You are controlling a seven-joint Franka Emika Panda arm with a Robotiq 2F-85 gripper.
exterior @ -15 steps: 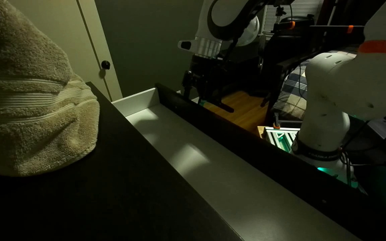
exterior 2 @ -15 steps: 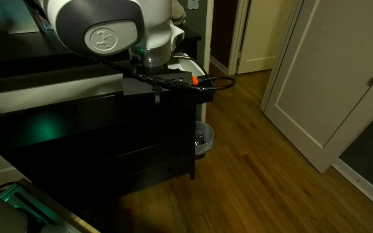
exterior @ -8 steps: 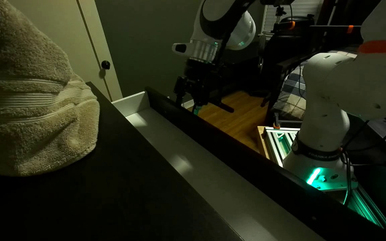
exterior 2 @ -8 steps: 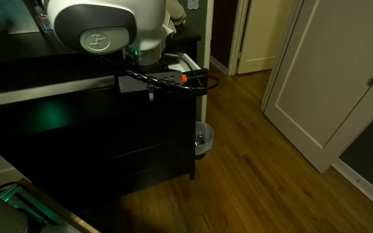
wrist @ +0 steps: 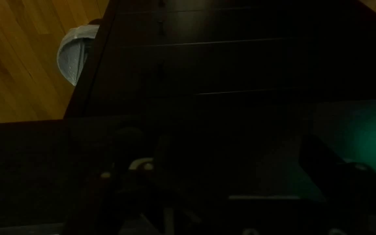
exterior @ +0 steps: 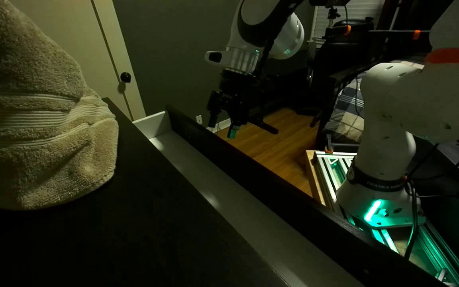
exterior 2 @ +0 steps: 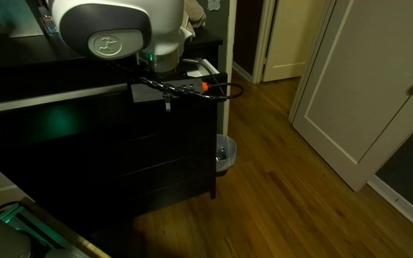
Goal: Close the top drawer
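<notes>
The top drawer (exterior: pixel 233 199) is partly open. Its pale grey interior shows as a narrow strip beside the dark cabinet top, with its near-black front panel standing along it. The drawer also shows in an exterior view (exterior 2: pixel 59 122), where the arm hides part of it. In the wrist view its front panel (wrist: pixel 375 140) is very dark with a green glow. My gripper (exterior: pixel 222 128) is outside the drawer, in front of the panel near one end, fingers pointing down, apart and empty. A small gap seems to separate it from the panel. In the wrist view the gripper (wrist: pixel 235 143) is barely visible.
A beige towel (exterior: pixel 54 135) lies on the cabinet top (exterior: pixel 142 231). A lined waste bin (exterior 2: pixel 227 154) stands on the floor at the cabinet's side. The robot base stands on a metal frame (exterior: pixel 323 175) facing the drawer. A door (exterior 2: pixel 364 82) stands beyond.
The drawer has slid toward the cabinet and its opening is narrower. My gripper moved the same way at first, then stayed still over the last half second while the drawer slid slightly further.
</notes>
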